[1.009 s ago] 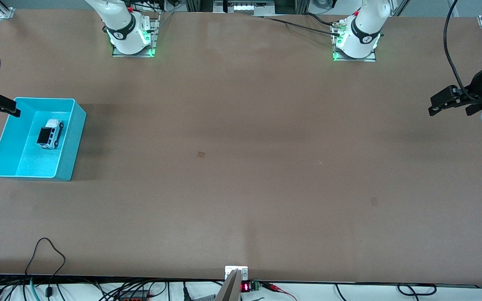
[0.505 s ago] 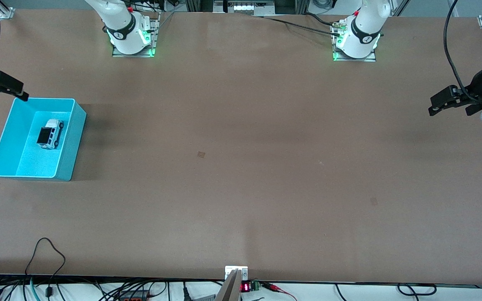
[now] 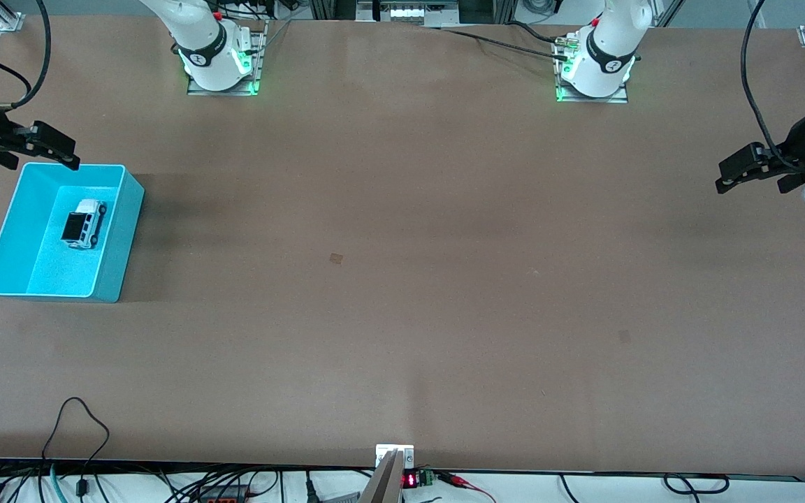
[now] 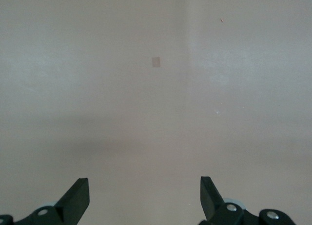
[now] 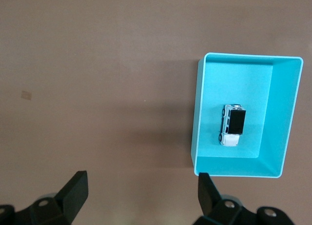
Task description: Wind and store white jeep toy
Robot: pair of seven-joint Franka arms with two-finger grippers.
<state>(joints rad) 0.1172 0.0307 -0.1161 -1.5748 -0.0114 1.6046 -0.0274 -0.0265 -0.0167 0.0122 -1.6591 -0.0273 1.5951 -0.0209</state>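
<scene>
White jeep toy (image 3: 84,223) in cyan bin (image 3: 112,276).

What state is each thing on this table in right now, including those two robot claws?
white jeep toy: resting on its wheels inside the bin, held by nothing.
cyan bin: upright, open-topped, at the right arm's end of the table.
right gripper: jaws open, empty, above the bin's rim.
left gripper: jaws open, empty, waiting over bare table at the left arm's end.

- Brown bench (image 3: 402,279), matte, with 2 small square marks.
- 1 cyan bin (image 3: 116,237) rests directly on it, toward the right arm's end.
</scene>
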